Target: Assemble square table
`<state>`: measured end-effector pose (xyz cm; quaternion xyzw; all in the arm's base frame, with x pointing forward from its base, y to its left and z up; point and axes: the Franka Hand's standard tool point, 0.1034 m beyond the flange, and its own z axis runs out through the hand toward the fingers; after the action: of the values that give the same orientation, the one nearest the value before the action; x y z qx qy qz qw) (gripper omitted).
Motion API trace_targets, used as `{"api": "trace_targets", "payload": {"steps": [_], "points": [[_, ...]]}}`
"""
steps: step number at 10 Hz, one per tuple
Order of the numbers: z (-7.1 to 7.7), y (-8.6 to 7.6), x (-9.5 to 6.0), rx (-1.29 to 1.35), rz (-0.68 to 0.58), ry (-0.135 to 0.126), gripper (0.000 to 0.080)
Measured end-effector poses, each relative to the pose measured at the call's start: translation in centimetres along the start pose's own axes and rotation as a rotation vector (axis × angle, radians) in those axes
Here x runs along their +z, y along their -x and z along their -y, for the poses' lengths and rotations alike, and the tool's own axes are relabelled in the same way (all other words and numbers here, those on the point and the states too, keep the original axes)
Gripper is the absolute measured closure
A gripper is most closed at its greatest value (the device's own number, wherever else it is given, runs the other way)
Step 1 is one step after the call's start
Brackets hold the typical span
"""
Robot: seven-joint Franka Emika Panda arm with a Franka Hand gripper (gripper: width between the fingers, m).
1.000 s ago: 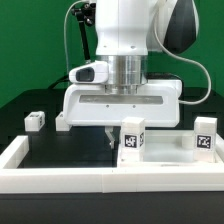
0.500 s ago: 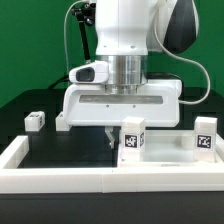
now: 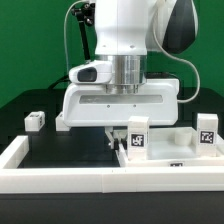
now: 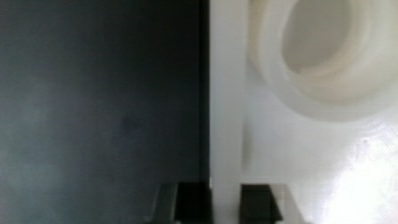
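Your pincer (image 4: 224, 200) clamped narrow on tabletop (image 4: 311, 150) edge | tabletop lay flat on counter (image 4: 98, 120) | round socket hole (image 4: 329, 40) faced up

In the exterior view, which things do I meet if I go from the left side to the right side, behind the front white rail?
small white block → gripper → upright tagged block → low white part → second tagged block.

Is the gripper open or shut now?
Shut on the edge of the tabletop. In the wrist view the fingertips of the gripper stand close together, one on each side of that white edge.
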<state>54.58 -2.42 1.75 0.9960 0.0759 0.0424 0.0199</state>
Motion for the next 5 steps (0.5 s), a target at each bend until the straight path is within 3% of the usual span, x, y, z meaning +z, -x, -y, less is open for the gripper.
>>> {"api": "trace_targets", "payload": {"steps": [5], "points": [[-1.13, 0.12, -0.06, -0.268, 0.001, 0.011, 0.0739]]}}
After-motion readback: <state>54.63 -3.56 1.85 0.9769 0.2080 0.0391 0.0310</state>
